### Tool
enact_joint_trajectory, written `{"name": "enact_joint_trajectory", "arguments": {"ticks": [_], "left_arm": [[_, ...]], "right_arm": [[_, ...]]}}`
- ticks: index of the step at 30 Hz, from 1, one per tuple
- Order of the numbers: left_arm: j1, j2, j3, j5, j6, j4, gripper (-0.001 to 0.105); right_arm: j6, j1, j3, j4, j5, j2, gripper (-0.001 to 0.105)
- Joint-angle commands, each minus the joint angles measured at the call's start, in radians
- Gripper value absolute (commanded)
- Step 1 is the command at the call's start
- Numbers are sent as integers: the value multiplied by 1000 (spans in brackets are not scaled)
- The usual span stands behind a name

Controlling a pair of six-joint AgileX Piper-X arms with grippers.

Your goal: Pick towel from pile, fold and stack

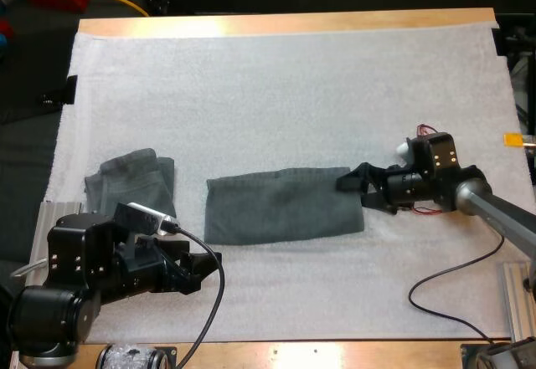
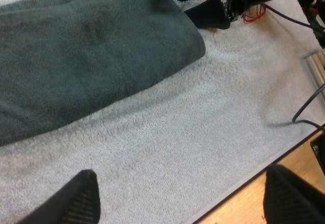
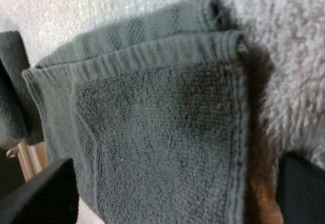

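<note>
A dark grey-green towel lies folded into a long strip across the middle of the white mat. My right gripper is at its right end, open. In the right wrist view its fingers stand apart over the towel's layered hemmed end. My left gripper is open near the front of the mat, short of the towel's front left corner. In the left wrist view its fingertips hang wide apart above bare mat, with the towel beyond them. A second towel lies loosely folded at the left.
The wooden table edge runs close along the front of the mat. A black cable loops over the mat at the front right. A metal rail stands at the right edge.
</note>
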Motion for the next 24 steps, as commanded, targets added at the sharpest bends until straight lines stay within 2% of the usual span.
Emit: {"name": "enact_joint_trajectory", "arguments": {"ticks": [1, 12, 14, 15, 16, 20, 22, 24], "left_arm": [[0, -4, -6, -6, 6, 9, 65], [0, -4, -6, -6, 6, 32, 65], [0, -4, -6, -6, 10, 41, 65], [0, -4, -6, -6, 13, 43, 65], [0, -4, -5, -6, 18, 46, 65], [0, -4, 11, -4, 19, 49, 65], [0, -4, 27, -1, 19, 51, 65], [0, -4, 41, -1, 19, 54, 65]], "right_arm": [[12, 27, 8, 17, 5, 29, 79], [80, 145, 8, -34, 30, 57, 79], [92, 145, 8, -34, 33, 58, 75], [92, 145, 8, -34, 33, 58, 71], [95, 145, 8, -33, 33, 58, 62], [106, 145, 8, -27, 33, 58, 21], [106, 145, 8, -27, 35, 54, 7], [97, 145, 8, -27, 48, 45, 2]]}}
